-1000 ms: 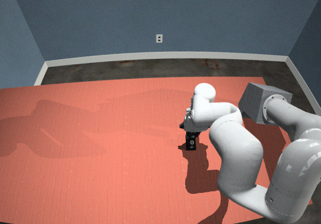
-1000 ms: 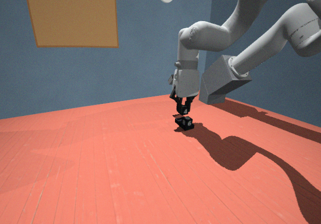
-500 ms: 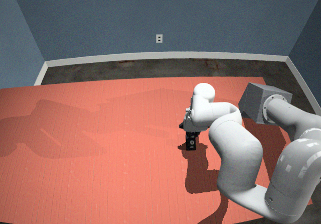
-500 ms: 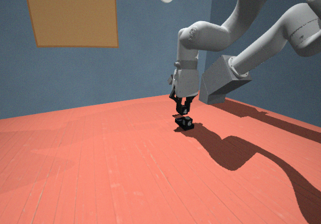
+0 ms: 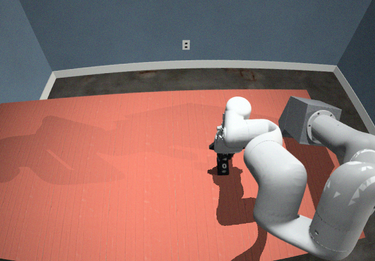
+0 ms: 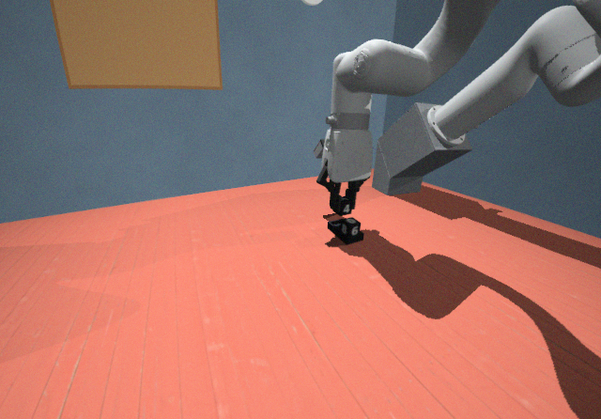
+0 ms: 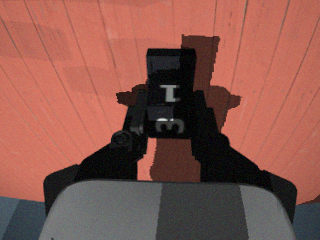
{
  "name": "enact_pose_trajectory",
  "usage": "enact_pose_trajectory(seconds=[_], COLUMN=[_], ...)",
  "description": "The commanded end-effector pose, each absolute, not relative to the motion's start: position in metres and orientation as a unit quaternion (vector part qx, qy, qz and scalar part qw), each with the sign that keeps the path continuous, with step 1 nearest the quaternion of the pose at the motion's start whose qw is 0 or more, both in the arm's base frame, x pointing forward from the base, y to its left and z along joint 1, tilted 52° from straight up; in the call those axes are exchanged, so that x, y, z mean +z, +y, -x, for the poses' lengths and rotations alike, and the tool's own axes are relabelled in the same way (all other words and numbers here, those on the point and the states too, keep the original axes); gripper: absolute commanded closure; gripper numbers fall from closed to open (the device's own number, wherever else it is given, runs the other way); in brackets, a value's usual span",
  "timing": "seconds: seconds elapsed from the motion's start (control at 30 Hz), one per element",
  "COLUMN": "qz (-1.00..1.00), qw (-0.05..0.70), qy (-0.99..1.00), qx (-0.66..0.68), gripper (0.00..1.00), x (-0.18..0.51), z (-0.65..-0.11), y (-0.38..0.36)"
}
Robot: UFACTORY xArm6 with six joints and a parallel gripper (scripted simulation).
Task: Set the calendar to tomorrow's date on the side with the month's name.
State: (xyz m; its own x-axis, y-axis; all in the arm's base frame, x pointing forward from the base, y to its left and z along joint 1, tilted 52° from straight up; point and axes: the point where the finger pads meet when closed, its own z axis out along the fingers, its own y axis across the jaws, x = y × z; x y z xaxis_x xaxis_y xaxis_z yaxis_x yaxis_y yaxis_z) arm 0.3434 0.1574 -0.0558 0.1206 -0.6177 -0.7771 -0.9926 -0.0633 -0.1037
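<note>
My gripper (image 5: 223, 156) (image 6: 344, 204) (image 7: 170, 104) is shut on a small black date cube (image 6: 346, 208) (image 7: 172, 124). The cube shows a 4 in the exterior view and a 3 in the wrist view. I hold it just above the black tray (image 5: 223, 173) (image 6: 335, 225) (image 7: 170, 62), which lies flat on the red plank table (image 5: 120, 176). A second black cube (image 5: 224, 164) (image 6: 354, 230) (image 7: 172, 94) stands in the tray. It shows a 0 in the top view, a 6 in the exterior view and a 1 in the wrist view. The month's name is too small to read.
The arm's grey base block (image 5: 298, 122) (image 6: 412, 162) stands close behind and to the right of the tray. The arm's elbow (image 5: 272, 176) hangs over the table's right side. The arm throws a dark shadow (image 6: 437, 278) on the table beside the tray.
</note>
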Motion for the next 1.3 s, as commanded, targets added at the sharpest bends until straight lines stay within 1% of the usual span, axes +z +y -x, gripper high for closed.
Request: enact_pose_trajectory(seconds=[0.0,1.27], qz=[0.672,0.672], qw=[0.331,0.331], qy=[0.6,0.6], qx=[0.283,0.283], gripper=[0.71,0.71], x=[-0.055,-0.067], z=[-0.344,-0.345], y=[0.157,0.171])
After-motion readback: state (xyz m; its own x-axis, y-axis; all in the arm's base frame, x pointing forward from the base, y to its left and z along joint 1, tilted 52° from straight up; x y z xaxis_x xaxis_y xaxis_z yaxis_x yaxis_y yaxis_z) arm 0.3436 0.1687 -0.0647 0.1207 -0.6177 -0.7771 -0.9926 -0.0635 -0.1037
